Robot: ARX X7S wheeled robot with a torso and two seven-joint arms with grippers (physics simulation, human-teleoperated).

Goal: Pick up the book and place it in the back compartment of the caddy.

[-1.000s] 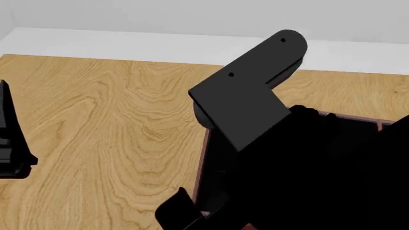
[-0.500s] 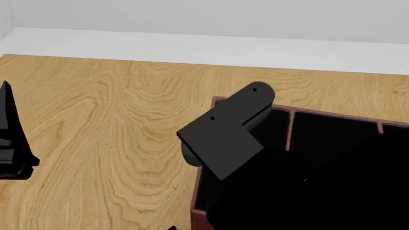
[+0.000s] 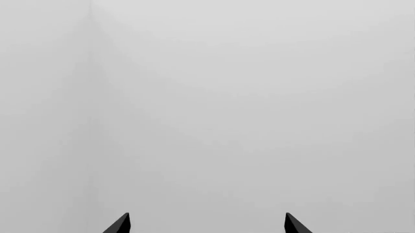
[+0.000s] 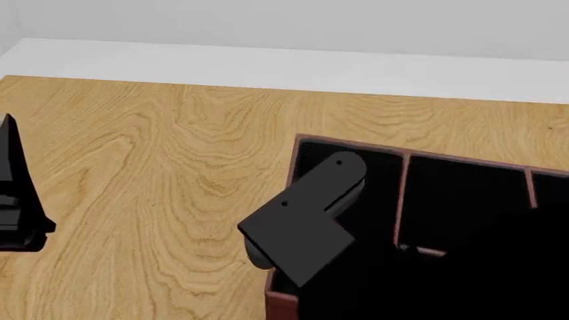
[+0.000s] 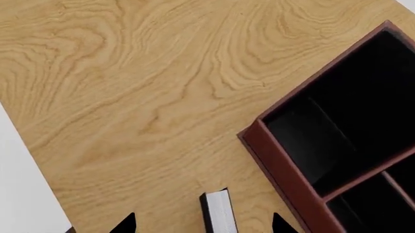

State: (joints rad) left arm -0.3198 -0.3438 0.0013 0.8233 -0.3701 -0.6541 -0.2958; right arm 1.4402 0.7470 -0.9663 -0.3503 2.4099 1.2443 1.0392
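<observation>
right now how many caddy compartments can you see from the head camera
3 at least. Along the caddy back wall: left one behind the right arm, a middle one, a sliver at the frame's right edge. Nearer ones may be hidden by the arm.

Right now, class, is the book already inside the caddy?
No. In the right wrist view the book sits between the fingers, outside the caddy.

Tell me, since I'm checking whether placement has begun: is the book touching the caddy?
Apart. The right wrist view shows the book between the right gripper's fingertips, with bare wooden table between its white page edge and the caddy.
</observation>
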